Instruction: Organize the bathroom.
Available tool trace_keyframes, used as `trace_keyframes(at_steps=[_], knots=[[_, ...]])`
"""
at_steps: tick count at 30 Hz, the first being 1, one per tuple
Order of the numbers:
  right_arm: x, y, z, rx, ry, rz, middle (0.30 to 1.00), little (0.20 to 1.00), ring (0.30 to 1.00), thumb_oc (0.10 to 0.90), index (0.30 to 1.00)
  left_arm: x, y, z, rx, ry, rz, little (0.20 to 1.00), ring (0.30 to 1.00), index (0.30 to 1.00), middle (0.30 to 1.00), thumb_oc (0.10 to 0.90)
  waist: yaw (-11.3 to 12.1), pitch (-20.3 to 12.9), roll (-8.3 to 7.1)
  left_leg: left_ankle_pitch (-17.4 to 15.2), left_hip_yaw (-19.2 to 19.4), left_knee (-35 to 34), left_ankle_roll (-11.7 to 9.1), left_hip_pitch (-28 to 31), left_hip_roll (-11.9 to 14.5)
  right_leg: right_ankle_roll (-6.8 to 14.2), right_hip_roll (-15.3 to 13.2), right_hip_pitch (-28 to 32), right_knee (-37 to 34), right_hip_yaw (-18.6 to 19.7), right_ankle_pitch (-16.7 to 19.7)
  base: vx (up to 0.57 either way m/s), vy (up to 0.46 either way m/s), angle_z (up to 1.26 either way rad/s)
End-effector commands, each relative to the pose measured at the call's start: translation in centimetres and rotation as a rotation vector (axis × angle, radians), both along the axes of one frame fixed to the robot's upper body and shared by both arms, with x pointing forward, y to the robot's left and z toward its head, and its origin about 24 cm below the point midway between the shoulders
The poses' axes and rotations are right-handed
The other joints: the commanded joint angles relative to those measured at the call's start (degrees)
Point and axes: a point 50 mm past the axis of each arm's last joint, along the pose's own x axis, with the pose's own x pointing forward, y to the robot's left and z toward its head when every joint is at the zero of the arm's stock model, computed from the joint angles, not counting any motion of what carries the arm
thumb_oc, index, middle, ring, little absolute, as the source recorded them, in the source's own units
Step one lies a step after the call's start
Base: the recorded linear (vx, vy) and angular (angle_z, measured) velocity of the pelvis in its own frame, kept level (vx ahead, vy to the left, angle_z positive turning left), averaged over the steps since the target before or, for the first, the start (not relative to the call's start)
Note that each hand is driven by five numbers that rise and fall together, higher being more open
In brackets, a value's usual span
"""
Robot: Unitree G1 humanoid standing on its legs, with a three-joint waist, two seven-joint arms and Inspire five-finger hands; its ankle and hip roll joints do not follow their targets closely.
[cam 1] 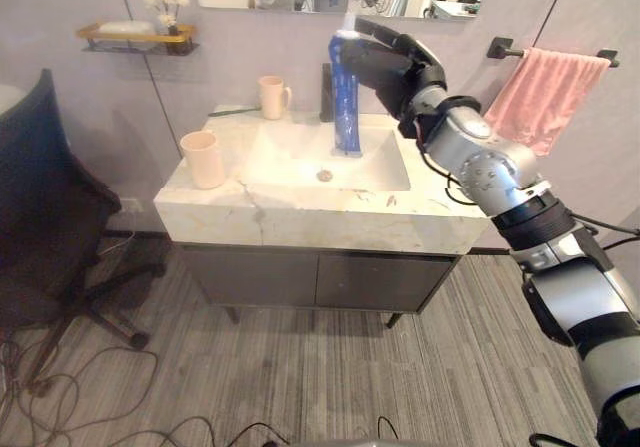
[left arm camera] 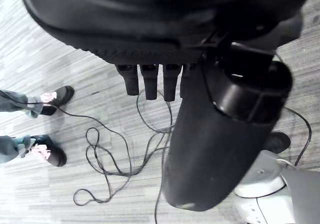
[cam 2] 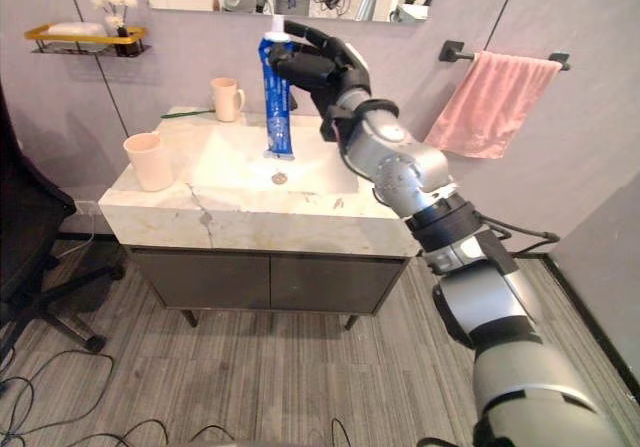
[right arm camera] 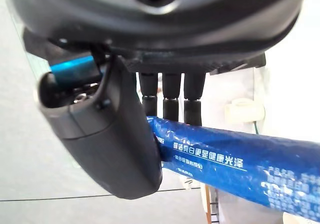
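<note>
Fingers (right arm camera: 171, 98) and thumb of the right hand (cam 1: 385, 62) are curled round the top part of a blue toothpaste tube (cam 1: 345, 102), pinching it tight near its white cap. In the right wrist view the tube (right arm camera: 235, 161) runs out past the thumb. The tube hangs straight down from the hand, up in the air over the sink (cam 1: 385, 172), with its flat bottom end just above the basin and in front of the dark tap (cam 1: 326, 92). I think the step in hand is carrying the tube to where it belongs. On the counter (cam 1: 300, 212) there are two pink cups: one cup (cam 1: 204, 159) near the front left corner, and a mug (cam 1: 272, 97) with a handle at the back by the wall. A green toothbrush (cam 1: 232, 112) lies just beside that mug. My guess is that the tube should go into one of the cups, so the next move calls for swinging the arm to the left, keeping the tube upright, getting its bottom end over a cup mouth and lowering it in before letting go. A pink towel (cam 1: 535, 92) hangs on a bar on the wall to the right, and a yellow shelf (cam 1: 135, 37) is on the wall to the left. The left hand (left arm camera: 165, 58) hangs low over the grey floor (left arm camera: 65, 48), its fingers (left arm camera: 150, 86) bent down and holding nothing
</note>
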Motion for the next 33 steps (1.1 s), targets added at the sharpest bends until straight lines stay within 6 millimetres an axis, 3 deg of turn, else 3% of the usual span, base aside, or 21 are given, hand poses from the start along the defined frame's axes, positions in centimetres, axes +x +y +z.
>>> trace_keyframes(at_steps=[1, 5, 6, 7, 8, 9, 10, 11, 12, 13, 14, 16, 18, 23, 28, 33], knots=[[-2.2, -0.9, 7.5, 0.106, -0.333, -0.021, 0.300, 0.300, 0.300, 0.400, 0.300, -3.1, -0.3, 0.4, 0.063, 0.148, 0.017, 0.900, 0.900, 0.900, 0.900, 0.800, 2.29, -2.89, -1.83, -4.12, -6.19, 1.27, 2.33, 1.01, -2.71, 0.92, 1.54, 0.14, 2.54, 3.26, -2.72, 0.02, 0.099, -0.01], [-2.2, -1.3, 7.4, 0.106, -0.343, -0.030, 0.300, 0.300, 0.300, 0.400, 0.300, -3.8, 0.1, 0.6, 0.073, 0.166, 0.035, 0.900, 0.900, 0.900, 0.900, 0.800, 2.49, -2.08, -1.76, -5.10, -6.14, 3.17, 3.27, 0.28, -2.99, 1.05, 0.05, -1.03, 6.94, 3.58, -4.05, 0.01, 0.151, 0.00], [-2.3, -1.6, 7.4, 0.109, -0.361, -0.033, 0.300, 0.300, 0.300, 0.400, 0.300, -4.0, 0.9, 0.9, 0.085, 0.173, 0.055, 0.900, 0.900, 0.900, 0.900, 0.800, 2.11, -0.75, -1.09, -5.64, -5.95, 3.88, 5.18, 0.26, -3.75, 2.41, -3.40, -5.48, 19.69, 4.40, -2.60, -0.06, 0.470, -0.01], [-2.7, -2.3, 7.4, 0.105, -0.385, -0.041, 0.300, 0.300, 0.300, 0.400, 0.300, -3.7, 1.7, 1.2, 0.093, 0.173, 0.062, 0.900, 0.900, 0.900, 0.900, 0.800, 1.17, 1.35, 0.25, -6.24, -7.15, 5.09, 7.27, 0.04, -4.72, 2.79, -7.38, -13.59, 35.52, 8.17, 2.65, -0.06, 0.437, -0.01], [-2.7, -2.3, 7.4, 0.105, -0.385, -0.041, 0.300, 0.300, 0.300, 0.400, 0.300, -3.7, 1.7, 1.2, 0.093, 0.173, 0.062, 0.900, 0.900, 0.900, 0.900, 0.800, 1.17, 1.35, 0.25, -6.24, -7.15, 5.09, 7.27, 0.04, -4.72, 2.79, -7.38, -13.59, 35.52, 8.17, 2.65, -0.06, 0.328, 0.09], [-2.9, -2.8, 7.3, 0.102, -0.393, -0.046, 0.300, 0.300, 0.300, 0.400, 0.300, -3.6, 2.1, 1.3, 0.101, 0.175, 0.059, 0.900, 0.900, 0.900, 0.900, 0.800, 0.47, 2.48, 0.87, -6.93, -8.53, 6.28, 8.07, -0.16, -5.18, 2.59, -7.44, -17.59, 42.28, 11.86, 4.47, -0.01, 0.131, 0.21], [-3.2, -3.4, 7.3, 0.104, -0.396, -0.059, 0.300, 0.300, 0.300, 0.400, 0.300, -3.3, 2.7, 1.6, 0.119, 0.180, 0.049, 0.900, 0.900, 0.900, 0.900, 0.800, -0.92, 3.97, 1.46, -7.59, -11.18, 7.62, 8.33, 0.20, -5.39, 2.57, -4.84, -22.91, 46.24, 17.07, 7.43, 0.04, 0.078, 0.40], [-3.4, -3.6, 7.3, 0.100, -0.394, -0.083, 0.300, 0.300, 0.300, 0.400, 0.300, -2.8, 3.0, 1.7, 0.125, 0.176, 0.056, 0.900, 0.900, 0.900, 0.900, 0.800, -2.48, 4.57, 1.18, -8.30, -14.08, 8.77, 7.93, 0.47, -5.86, 2.26, -0.48, -25.14, 41.84, 21.01, 8.14, 0.11, -0.046, 0.84], [-3.5, -3.6, 7.4, 0.095, -0.394, -0.092, 0.300, 0.300, 0.300, 0.400, 0.300, -2.5, 3.0, 1.7, 0.122, 0.174, 0.063, 0.900, 0.900, 0.900, 0.900, 0.800, -3.26, 4.47, 0.59, -8.57, -15.67, 9.32, 7.62, 0.32, -6.50, 1.93, 1.13, -24.63, 35.74, 22.77, 8.04, 0.25, -0.181, 1.34], [-3.5, -4.3, 7.9, 0.087, -0.397, -0.111, 0.300, 0.300, 0.300, 0.400, 0.300, -2.2, 3.1, 1.7, 0.130, 0.171, 0.048, 0.900, 0.900, 0.900, 0.900, 0.800, -4.18, 4.09, -0.94, -9.94, -19.40, 10.74, 7.16, -0.20, -8.36, 1.75, 2.97, -21.15, 21.26, 25.70, 6.02, 0.28, -0.176, 1.22], [-3.4, -5.0, 8.3, 0.085, -0.398, -0.121, 0.300, 0.300, 0.300, 0.400, 0.300, -2.4, 3.4, 1.8, 0.141, 0.171, 0.032, 0.900, 0.900, 0.900, 0.900, 0.800, -4.95, 4.16, -1.88, -11.76, -21.24, 11.99, 7.01, 0.16, -9.70, 2.60, 3.93, -20.85, 14.44, 27.90, 7.74, 0.23, -0.130, 0.77], [-3.3, -5.8, 8.9, 0.087, -0.399, -0.130, 0.300, 0.300, 0.300, 0.400, 0.300, -2.4, 3.9, 2.0, 0.147, 0.168, 0.010, 0.900, 0.900, 0.900, 0.900, 0.800, -5.64, 4.21, -1.88, -13.34, -21.60, 13.14, 7.02, 0.62, -9.47, 2.68, 4.72, -20.68, 12.88, 29.01, 8.24, 0.10, -0.051, 0.75], [-3.0, -6.5, 9.7, 0.086, -0.399, -0.139, 0.300, 0.300, 0.300, 0.400, 0.300, -1.2, 4.4, 2.1, 0.146, 0.155, -0.020, 0.900, 0.900, 0.900, 0.900, 0.800, -6.32, 3.55, -1.84, -13.21, -21.30, 12.53, 6.86, 1.00, -8.92, 2.34, 5.59, -17.50, 11.77, 31.11, 5.42, 0.08, -0.032, 0.48], [-2.0, -7.3, 10.5, 0.104, -0.418, -0.168, 0.300, 0.300, 0.300, 0.400, 0.300, 0.5, 4.0, 1.9, 0.115, 0.133, -0.037, 0.900, 0.900, 0.900, 0.900, 0.800, -6.17, 1.94, -2.69, -12.69, -20.61, 10.47, 6.35, 2.14, -7.52, 3.64, 4.63, -15.84, 12.34, 30.59, 6.25, 0.06, -0.051, 0.35], [-2.7, -6.8, 10.6, 0.094, -0.434, -0.188, 0.300, 0.300, 0.300, 0.400, 0.300, -0.3, 4.2, 2.1, 0.134, 0.166, -0.066, 0.900, 0.900, 0.900, 0.900, 0.800, -6.25, 1.39, -3.37, -11.88, -20.33, 8.24, 6.43, 2.52, -7.55, 4.07, 4.32, -16.89, 12.32, 30.50, 7.52, 0.03, -0.036, 0.02], [-3.0, -7.0, 10.6, 0.093, -0.441, -0.206, 0.300, 0.300, 0.300, 0.400, 0.300, -1.2, 4.6, 2.4, 0.160, 0.196, -0.054, 0.900, 0.900, 0.900, 0.900, 0.800, -6.55, 1.39, -2.93, -11.23, -19.60, 6.92, 6.24, 2.63, -7.35, 3.88, 4.40, -16.67, 11.01, 30.86, 7.17, 0.05, -0.031, 0.05]])
